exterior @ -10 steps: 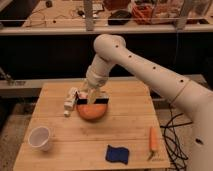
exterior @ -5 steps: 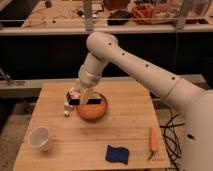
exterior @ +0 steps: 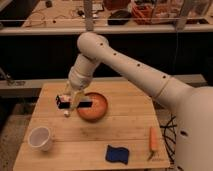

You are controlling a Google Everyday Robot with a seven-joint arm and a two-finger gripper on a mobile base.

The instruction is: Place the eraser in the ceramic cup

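My gripper (exterior: pixel 75 100) hangs from the white arm over the left rim of the orange-brown bowl (exterior: pixel 97 107), toward the table's back left. It is shut on the eraser (exterior: pixel 62 100), which it holds level above the table. The eraser's white-topped part with the red end sticks out to the left of the fingers and a black part to the right. The white ceramic cup (exterior: pixel 41 137) stands upright at the table's front left, well in front of the gripper and a little to its left.
A small whitish block (exterior: pixel 66 114) lies just below the gripper. A blue sponge (exterior: pixel 116 153) lies at the front middle of the wooden table (exterior: pixel 125 130). An orange stick-like object (exterior: pixel 153 138) lies at the front right. Cluttered shelves stand behind.
The gripper has moved left with the eraser, from over the middle of the bowl to its left rim. Cup, sponge and bowl have not moved.
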